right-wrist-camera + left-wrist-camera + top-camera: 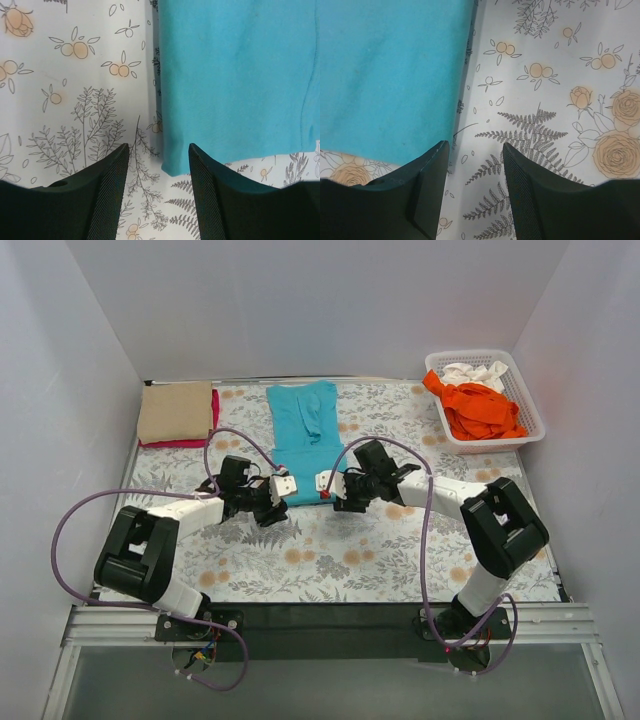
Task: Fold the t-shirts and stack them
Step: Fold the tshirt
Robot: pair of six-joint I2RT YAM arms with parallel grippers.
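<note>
A turquoise t-shirt (303, 435), folded into a long strip, lies flat on the floral cloth at the middle back. My left gripper (283, 485) is open and empty at the strip's near left corner. In the left wrist view the shirt (390, 75) fills the upper left, and the gripper (476, 150) is over bare cloth beside its edge. My right gripper (325, 483) is open and empty at the near right corner. In the right wrist view the shirt's (235, 75) corner lies just ahead of the gripper (159, 150).
A folded tan shirt (175, 412) lies on a magenta-red one (214, 410) at the back left. A white lattice basket (492, 445) at the back right holds an orange shirt (482, 412) and a white one (473, 372). White walls enclose the table.
</note>
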